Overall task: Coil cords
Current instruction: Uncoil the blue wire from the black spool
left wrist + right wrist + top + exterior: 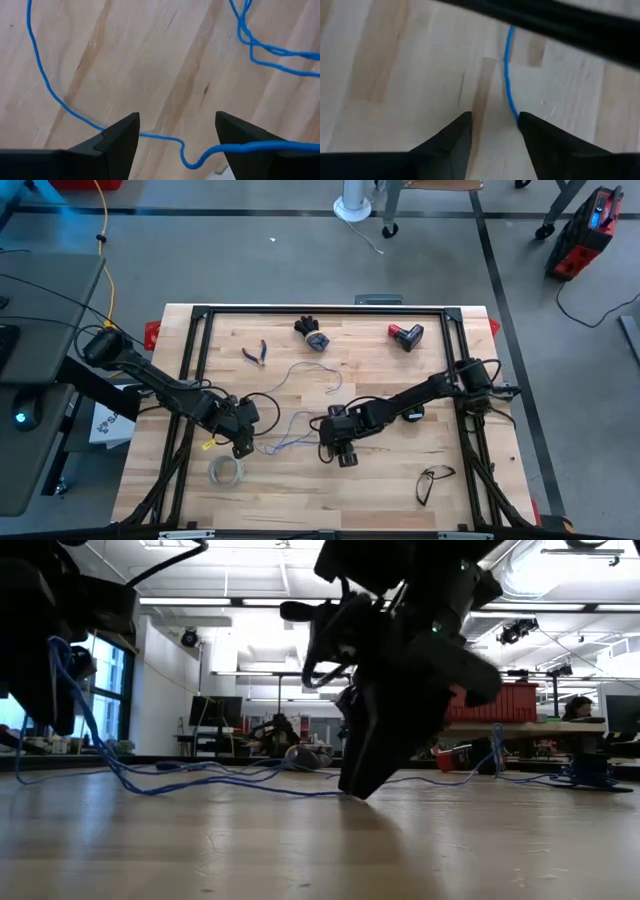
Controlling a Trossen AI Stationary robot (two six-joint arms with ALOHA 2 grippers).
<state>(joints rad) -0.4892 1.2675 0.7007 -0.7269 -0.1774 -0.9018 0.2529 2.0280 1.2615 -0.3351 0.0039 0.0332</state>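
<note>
The cord, a thin blue wire (300, 423), lies in loose loops on the wooden table (380, 490) between my two arms. A small dark round spool (413, 415) sits by my right arm. My left gripper (175, 125) is open and points steeply down over a wavy stretch of the wire (160, 136), which runs between its fingers. In the low view the wire (75, 700) also rises to this gripper at the left. My right gripper (495, 117) is open with a narrow gap, its tips (360, 785) close to the table. The wire (509, 75) ends against the inner edge of one finger. My left gripper is open and pinches nothing. A stretch of the wire (280, 145) lies across one finger (250, 160) and runs on between the fingers, slack, down onto the table. My right gripper: the wire (513, 109) meets one fingertip (530, 125), but I cannot tell whether they touch.
At the far side lie pliers (255, 352), a black bundle (312, 332) and a red battery pack (405, 335). A whitish ring of tape (227, 470) lies near the front left and glasses (432, 482) at the front right. A black frame (320, 311) borders the table.
</note>
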